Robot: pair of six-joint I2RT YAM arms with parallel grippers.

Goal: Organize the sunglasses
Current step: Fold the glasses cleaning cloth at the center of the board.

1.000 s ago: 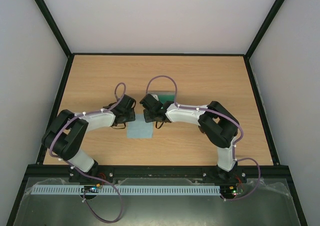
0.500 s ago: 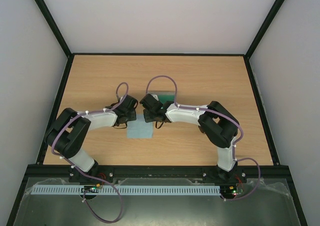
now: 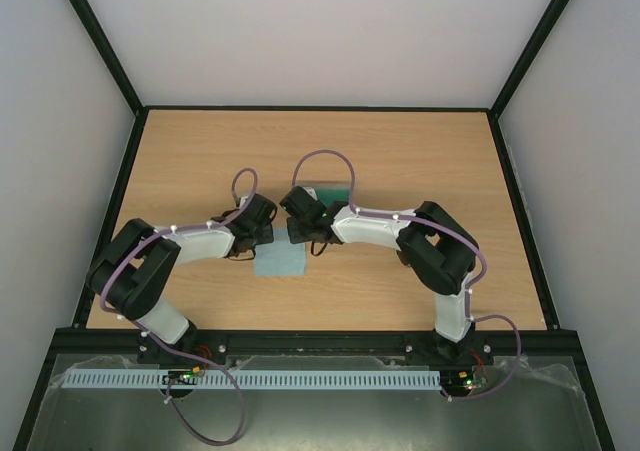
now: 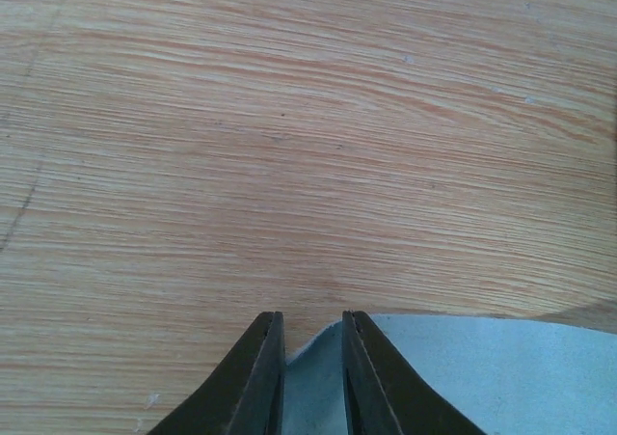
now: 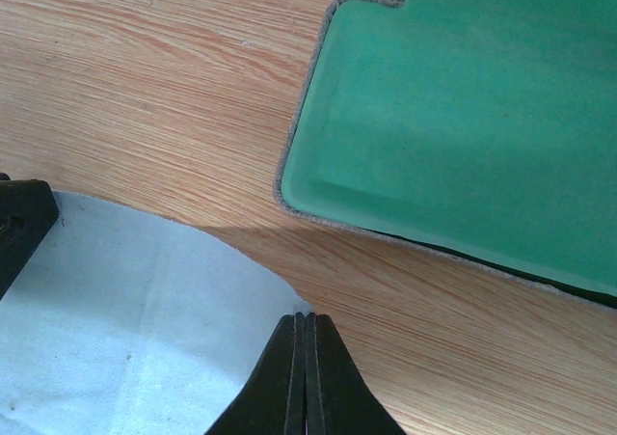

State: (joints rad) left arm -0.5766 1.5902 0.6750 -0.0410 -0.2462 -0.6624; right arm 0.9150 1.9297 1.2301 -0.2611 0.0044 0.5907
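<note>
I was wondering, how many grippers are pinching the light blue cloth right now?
1. The left gripper is open over one corner of the cloth; the right gripper is shut on another corner, beside the open green-lined case.

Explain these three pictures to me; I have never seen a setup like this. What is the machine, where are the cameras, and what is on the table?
The machine is two robot arms bolted to the near edge of a wooden table, each ending in a two-finger gripper. The overhead view looks down from above and behind them. The other two views come from cameras on the wrists, so the dark wedges at the bottom are each arm's own fingers. On the table lie a light blue cloth and an open grey case with green lining. The left gripper is open over the cloth and the right gripper appears to pinch an edge of the cloth. The sunglasses are not visible in any view.
</note>
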